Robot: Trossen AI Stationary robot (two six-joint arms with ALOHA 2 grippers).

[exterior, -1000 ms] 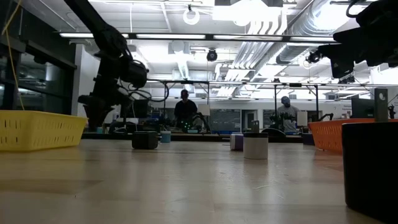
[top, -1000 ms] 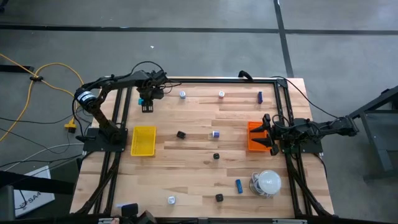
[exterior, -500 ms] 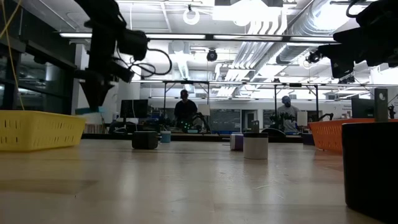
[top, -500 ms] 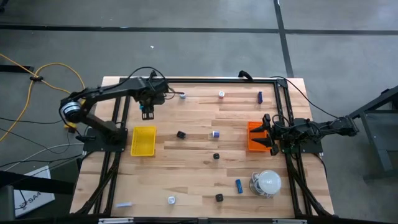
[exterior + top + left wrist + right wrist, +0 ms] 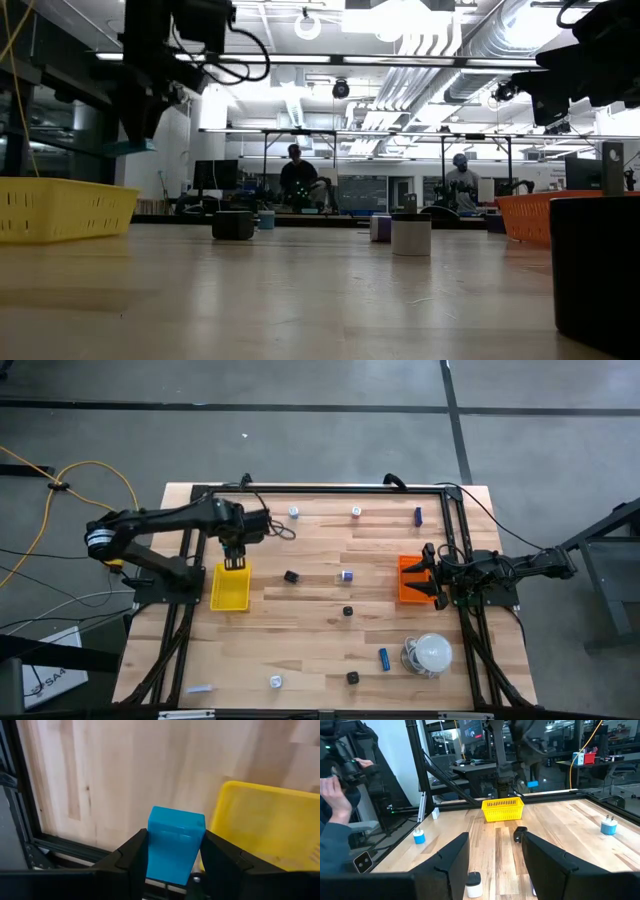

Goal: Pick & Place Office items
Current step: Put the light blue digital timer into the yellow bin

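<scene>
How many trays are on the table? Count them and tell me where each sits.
2. The yellow tray lies near the left edge of the table, by the left gripper; the orange tray near the right edge. None looks hidden.

From my seat, the left gripper point(image 5: 233, 563) hangs over the far edge of the left tray point(image 5: 229, 588), with a small block point(image 5: 175, 841) clamped between its fingers point(image 5: 131, 856). The right gripper point(image 5: 428, 573) rests at the right tray point(image 5: 409, 581), on the table's right side, its fingers spread. Between the trays lie a block point(image 5: 291, 576), a capped piece point(image 5: 346, 574) and another block point(image 5: 348, 611). Along the far edge sit two round bits point(image 5: 294, 512) and a short stick point(image 5: 418, 515). Near me on the right is the dome point(image 5: 433, 652), with a stick point(image 5: 384, 658) just left of it, then a block point(image 5: 352, 678) and a round bit point(image 5: 275, 681) farther left.
</scene>
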